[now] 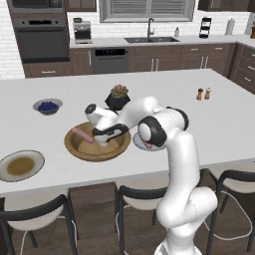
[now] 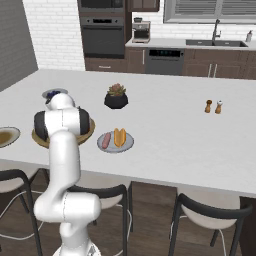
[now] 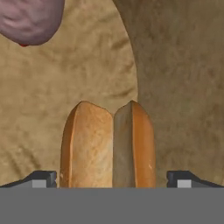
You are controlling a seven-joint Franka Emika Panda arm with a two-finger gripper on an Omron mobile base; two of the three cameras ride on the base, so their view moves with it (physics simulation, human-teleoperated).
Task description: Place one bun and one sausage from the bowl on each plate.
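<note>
- Bench (image 1: 219, 124): large white island top carrying all items; dark stools along its near edge.
- Wooden bowl (image 1: 74, 149): wide, shallow, tan-brown, near the bench's near edge, left of centre. Holds one sausage (image 1: 81, 134) lying at its far-left side and one split bun (image 3: 108, 146) on its floor.
- Empty plate (image 1: 20, 166): grey with a brownish centre, left of the bowl, at the near edge.
- Filled plate (image 2: 116, 141): grey, just right of the bowl, bearing a sausage and a bun side by side.
- Potted plant (image 1: 118, 97): black pot, just beyond the bowl.
- Small grey bowl of blue berries (image 1: 48, 106): far left of the wooden bowl.
- Salt and pepper shakers (image 1: 203, 93): standing together, well to the right.
- Tool (image 3: 112, 178): lowered into the wooden bowl, fingers spread wide apart, one on each side of the bun, not touching it.
</note>
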